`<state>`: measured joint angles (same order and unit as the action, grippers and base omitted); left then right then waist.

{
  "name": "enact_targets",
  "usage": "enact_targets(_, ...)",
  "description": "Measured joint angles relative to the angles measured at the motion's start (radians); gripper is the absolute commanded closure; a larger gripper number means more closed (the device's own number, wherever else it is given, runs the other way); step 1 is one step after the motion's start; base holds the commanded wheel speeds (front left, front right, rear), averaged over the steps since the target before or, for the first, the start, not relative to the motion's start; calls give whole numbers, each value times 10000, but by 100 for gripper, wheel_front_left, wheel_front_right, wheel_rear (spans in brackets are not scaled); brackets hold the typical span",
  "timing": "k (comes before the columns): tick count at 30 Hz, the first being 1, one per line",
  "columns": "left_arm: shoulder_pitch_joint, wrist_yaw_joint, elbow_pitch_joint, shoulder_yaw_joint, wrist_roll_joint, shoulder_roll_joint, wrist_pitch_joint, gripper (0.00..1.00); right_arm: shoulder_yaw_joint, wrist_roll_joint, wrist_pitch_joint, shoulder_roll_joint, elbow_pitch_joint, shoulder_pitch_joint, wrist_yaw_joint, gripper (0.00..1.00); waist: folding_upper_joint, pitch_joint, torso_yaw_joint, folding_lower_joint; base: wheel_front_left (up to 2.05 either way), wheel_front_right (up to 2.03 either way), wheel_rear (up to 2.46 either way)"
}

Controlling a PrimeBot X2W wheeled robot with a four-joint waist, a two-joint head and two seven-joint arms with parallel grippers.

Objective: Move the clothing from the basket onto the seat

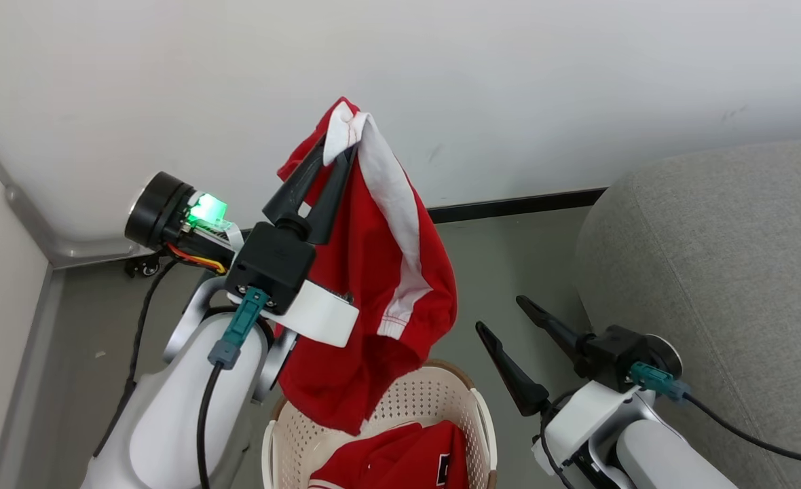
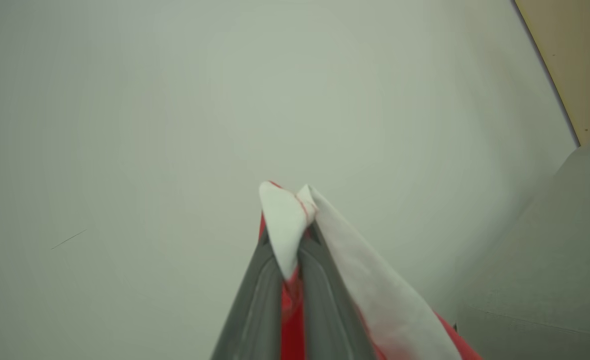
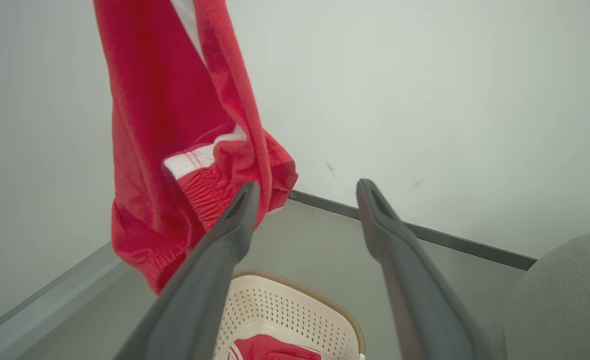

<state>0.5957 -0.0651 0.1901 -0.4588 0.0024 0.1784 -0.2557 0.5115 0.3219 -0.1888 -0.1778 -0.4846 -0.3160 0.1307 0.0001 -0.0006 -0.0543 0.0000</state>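
Note:
My left gripper (image 1: 336, 146) is raised high and shut on the red garment with white trim (image 1: 366, 272), pinching its white edge (image 2: 287, 235). The garment hangs free above the cream basket (image 1: 434, 397), its lower hem just over the rim, and it also hangs at the upper left of the right wrist view (image 3: 175, 140). A second red garment with a black-and-white mark (image 1: 400, 462) lies inside the basket (image 3: 285, 310). My right gripper (image 1: 502, 316) stands open and empty, right of the basket. The grey seat (image 1: 726, 272) lies to the right.
A white wall (image 1: 509, 81) with a dark skirting strip (image 1: 516, 204) stands close behind. Grey floor (image 1: 502, 265) separates the basket from the seat (image 3: 570, 300). A pale panel and a metal corner rail (image 1: 27, 210) close off the left side.

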Motion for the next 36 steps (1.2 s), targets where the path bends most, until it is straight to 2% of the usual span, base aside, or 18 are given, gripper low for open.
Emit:
enact_targets(11,-130,161,-35,-472,0,-282,0,100,566,531,132,-128,-314,-168,-2,0,0,-242,241,0,0,0,0)
enact_targets(24,-165,403,-464,-828,0,-556,0,100,1902,1244,397,-117,-500,-914,0,0,0,-311,552,0,0,0,0)
enact_targets(25,-165,405,-472,-832,-2,-562,2,100,2006,1306,397,-111,-518,-988,0,9,0,-315,573,0,0,0,0)
enact_targets(26,-165,405,-472,-832,-25,-558,2,100,2190,1356,395,-115,-562,-1089,0,51,0,-319,610,0,0,0,0)
enact_targets(28,-166,405,-466,-819,-94,-554,6,100,2318,1356,391,-127,-604,-1196,0,98,0,-317,637,0,0,0,0)
enact_targets(29,-169,405,-453,-798,-102,-546,15,100,2372,1361,391,-128,-612,-1240,0,100,0,-313,642,0,0,0,0)
enact_targets(36,-518,387,-13,-523,-339,-322,157,100,2512,1831,171,-171,-696,-1340,0,100,0,-279,588,0,0,0,0)
